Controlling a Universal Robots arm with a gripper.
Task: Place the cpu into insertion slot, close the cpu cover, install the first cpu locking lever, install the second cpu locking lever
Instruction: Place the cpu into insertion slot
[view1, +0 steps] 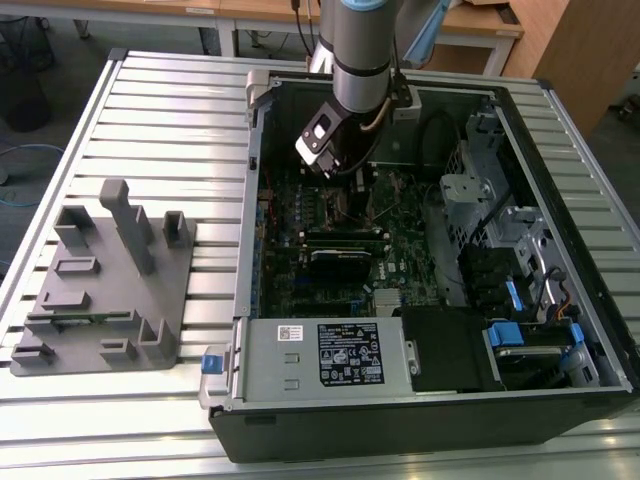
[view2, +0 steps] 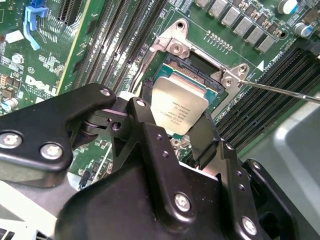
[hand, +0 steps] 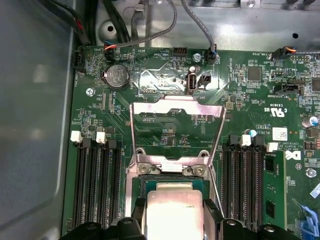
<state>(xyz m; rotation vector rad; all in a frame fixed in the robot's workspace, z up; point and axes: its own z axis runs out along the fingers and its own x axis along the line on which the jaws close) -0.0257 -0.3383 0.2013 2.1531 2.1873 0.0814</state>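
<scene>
In both wrist views my gripper (view2: 175, 122) (hand: 174, 220) is shut on the cpu (view2: 179, 106) (hand: 172, 210), a pale silver square chip pinched between two black fingers (view2: 144, 117). The chip sits low over the insertion slot (view2: 196, 64), whose dark rim shows just past its edge; I cannot tell whether it touches. The cpu cover (hand: 175, 104), a thin silver frame with a square cut-out, lies swung open over the green board behind the socket. A thin wire locking lever (view2: 280, 90) (hand: 214, 175) stands released beside the socket. In the exterior view the gripper (view1: 345, 175) reaches down into the open computer case (view1: 250, 250).
Long black memory slots (hand: 95, 185) (hand: 245, 185) flank the socket on both sides. Cables (hand: 150, 30) run along the case wall beyond the board. A grey power supply box (view1: 330, 352) fills the case's near end. A grey fixture tray (view1: 100, 270) rests on the slatted table at the exterior view's left.
</scene>
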